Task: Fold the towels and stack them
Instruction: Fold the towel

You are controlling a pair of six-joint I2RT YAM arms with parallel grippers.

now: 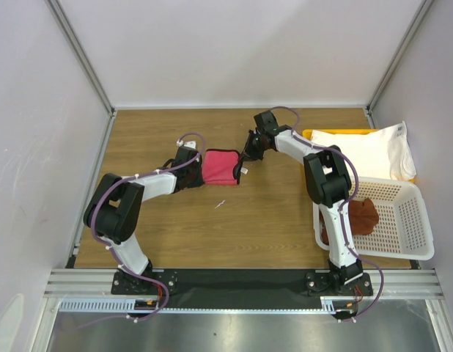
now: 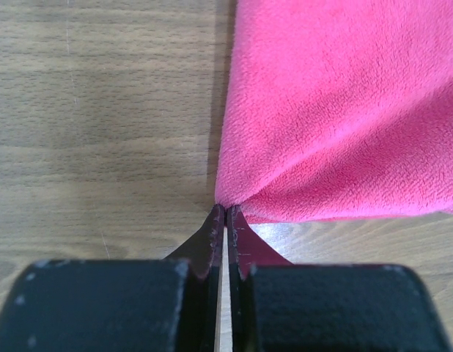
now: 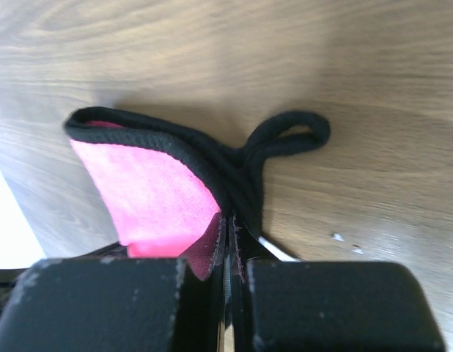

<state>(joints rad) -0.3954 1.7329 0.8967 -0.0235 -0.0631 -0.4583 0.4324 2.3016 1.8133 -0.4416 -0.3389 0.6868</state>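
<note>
The pink towel (image 1: 221, 166) lies mid-way across the bench (image 1: 270, 220), between the 2 arms. Both holds are thin pinches, so an uneven lift could pull the cloth free or skew the fold. The left gripper (image 2: 225, 214) is pressed together on a corner. The right gripper (image 3: 228, 224) pinches the black-trimmed edge beside its loop (image 3: 285, 136).

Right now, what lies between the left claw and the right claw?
The pink towel spans it, left claw to right claw, in the top view.
</note>
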